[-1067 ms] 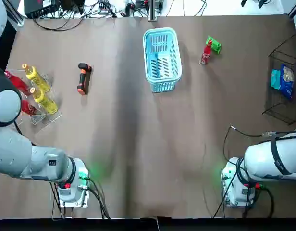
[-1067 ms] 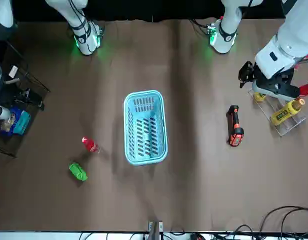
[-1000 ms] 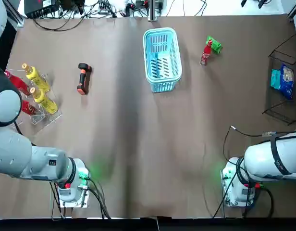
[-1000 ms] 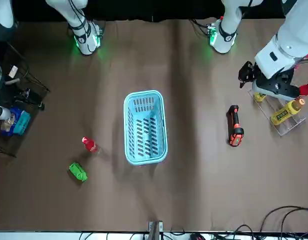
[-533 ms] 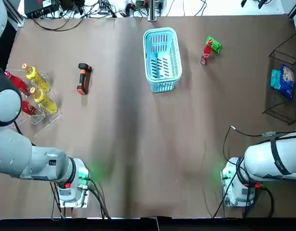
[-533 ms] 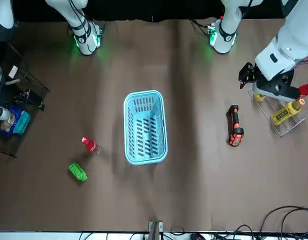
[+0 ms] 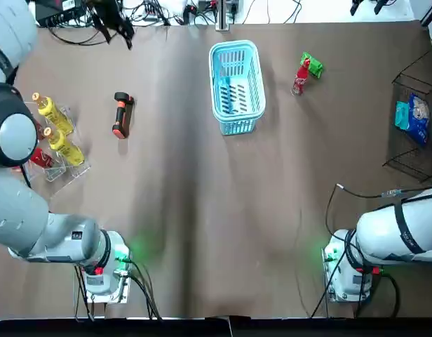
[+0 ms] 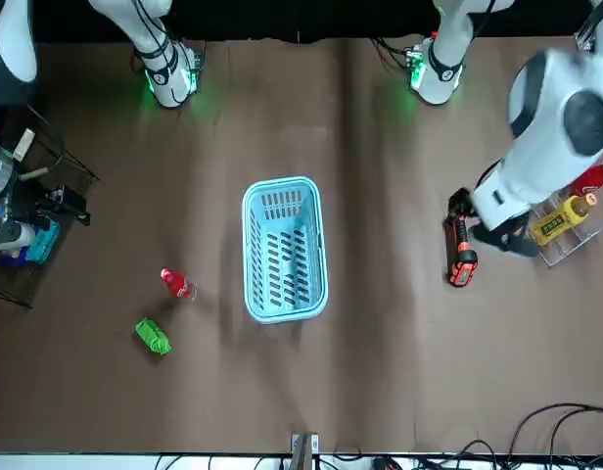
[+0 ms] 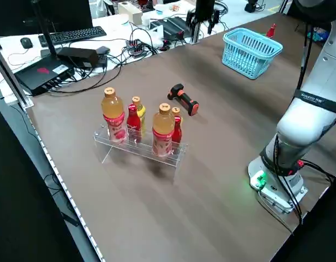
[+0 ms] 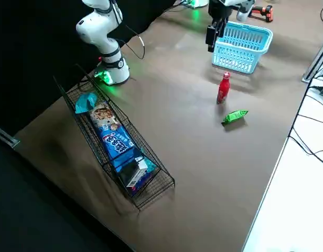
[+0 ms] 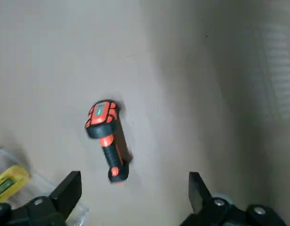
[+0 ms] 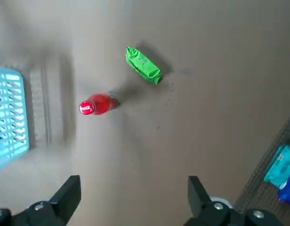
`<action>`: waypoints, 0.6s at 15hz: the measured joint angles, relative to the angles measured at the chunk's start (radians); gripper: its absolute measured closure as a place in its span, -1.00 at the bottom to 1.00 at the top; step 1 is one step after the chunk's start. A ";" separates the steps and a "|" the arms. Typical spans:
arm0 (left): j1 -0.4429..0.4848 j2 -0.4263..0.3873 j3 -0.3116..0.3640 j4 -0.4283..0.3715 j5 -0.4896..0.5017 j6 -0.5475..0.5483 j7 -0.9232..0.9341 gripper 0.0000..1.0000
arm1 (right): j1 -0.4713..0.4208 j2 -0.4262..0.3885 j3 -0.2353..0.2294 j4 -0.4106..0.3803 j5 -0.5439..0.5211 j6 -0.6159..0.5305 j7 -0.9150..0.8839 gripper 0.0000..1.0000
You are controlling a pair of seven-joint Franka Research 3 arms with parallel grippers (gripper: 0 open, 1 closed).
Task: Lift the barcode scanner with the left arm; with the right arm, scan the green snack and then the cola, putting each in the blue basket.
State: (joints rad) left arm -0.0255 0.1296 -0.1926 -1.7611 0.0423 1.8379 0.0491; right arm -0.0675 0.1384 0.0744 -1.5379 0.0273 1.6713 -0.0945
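Orange-and-black, the barcode scanner (image 7: 122,114) is seen lying flat on the table (image 7: 202,210), untouched and well apart from the blue basket (image 7: 235,126). High above it the left gripper (image 11: 134,181) is held, fingers spread wide with nothing between them; from the front those fingers can be made out beyond the arm. The right gripper (image 12: 132,183) is poised aloft too, fingers wide and empty, over the upright cola (image 12: 95,106) and the green snack (image 12: 143,65) just beside it. Only a strip of the basket is caught in the right wrist view, the rest cut off
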 joint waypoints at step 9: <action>0.111 0.004 0.004 -0.529 0.001 0.634 -0.010 -1.00 | 0.010 0.109 0.009 -0.003 -0.001 0.080 -0.196 -1.00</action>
State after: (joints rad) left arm 0.0850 0.1334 -0.1887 -2.2898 0.0436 2.4720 0.0386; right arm -0.0571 0.2479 0.0838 -1.5409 0.0268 1.7515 -0.2906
